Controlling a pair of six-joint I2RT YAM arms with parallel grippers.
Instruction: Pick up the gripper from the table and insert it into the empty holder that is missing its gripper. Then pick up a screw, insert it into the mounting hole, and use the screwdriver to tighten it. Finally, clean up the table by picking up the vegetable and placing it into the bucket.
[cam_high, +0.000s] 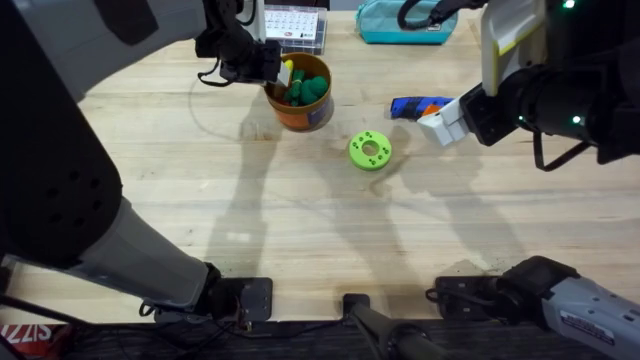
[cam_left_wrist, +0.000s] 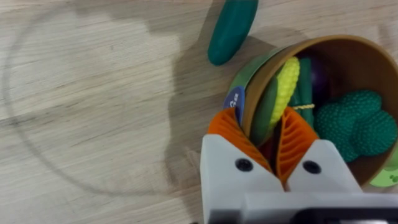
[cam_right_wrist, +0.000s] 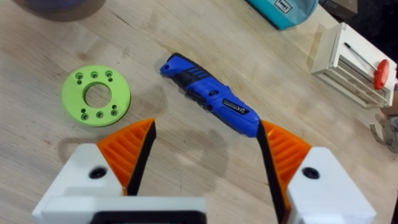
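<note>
Yellow vegetable (cam_left_wrist: 286, 83), upper centre, a light, stiff, bumpy toy best pinched mid-length, stands inside the orange bucket (cam_left_wrist: 348, 50) just beyond the left gripper (cam_left_wrist: 260, 138), jaws slightly parted, gripping nothing; right gripper (cam_right_wrist: 205, 149) is spread wide.

Left end effector (cam_left_wrist: 272, 144) fingers nearly closed; right end effector (cam_right_wrist: 205, 149) spread wide.
</note>
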